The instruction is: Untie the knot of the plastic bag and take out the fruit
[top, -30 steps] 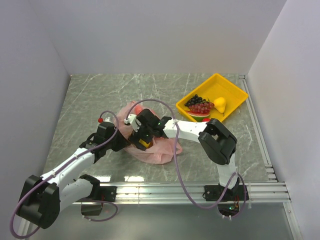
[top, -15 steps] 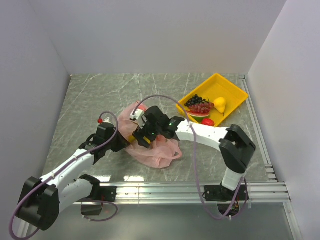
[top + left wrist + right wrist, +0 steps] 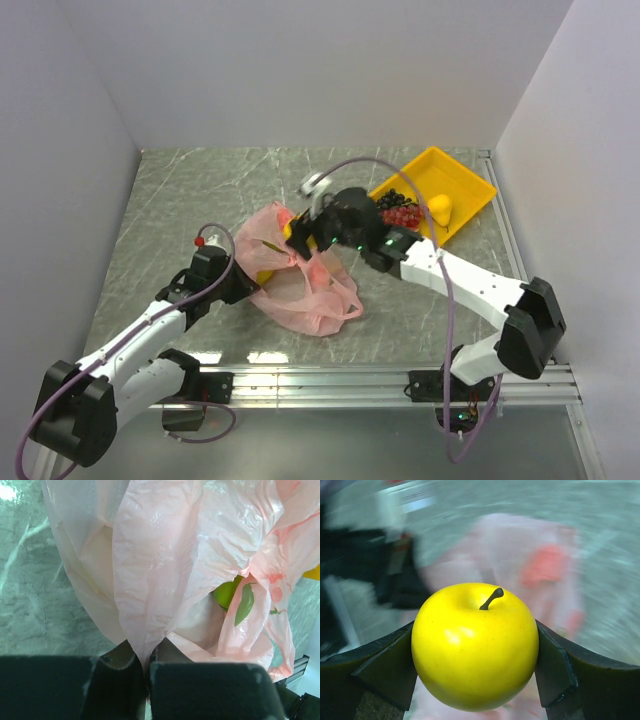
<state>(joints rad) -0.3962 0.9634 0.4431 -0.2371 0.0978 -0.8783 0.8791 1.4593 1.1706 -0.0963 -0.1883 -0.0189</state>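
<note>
The pink plastic bag [image 3: 303, 288] lies crumpled on the table's middle with its mouth loose. I cannot make out the knot. My left gripper [image 3: 146, 652] is shut on a fold of the bag [image 3: 165, 555] at its left edge, and a green fruit [image 3: 227, 593] shows inside. My right gripper [image 3: 475, 650] is shut on a yellow apple [image 3: 475, 645], one fruit, stem up. In the top view this right gripper [image 3: 300, 232] hangs over the bag's far edge, clear of the plastic.
A yellow tray [image 3: 468, 178] stands at the back right and holds grape bunches [image 3: 399, 212] and a yellow pear [image 3: 440, 208]. The right arm's forearm [image 3: 450, 275] stretches across the table between bag and tray. Walls close in on three sides.
The right gripper has lifted out of the bag with the yellow apple and moved back and to the right. The right arm's elbow has swung right. The left gripper keeps its hold.
</note>
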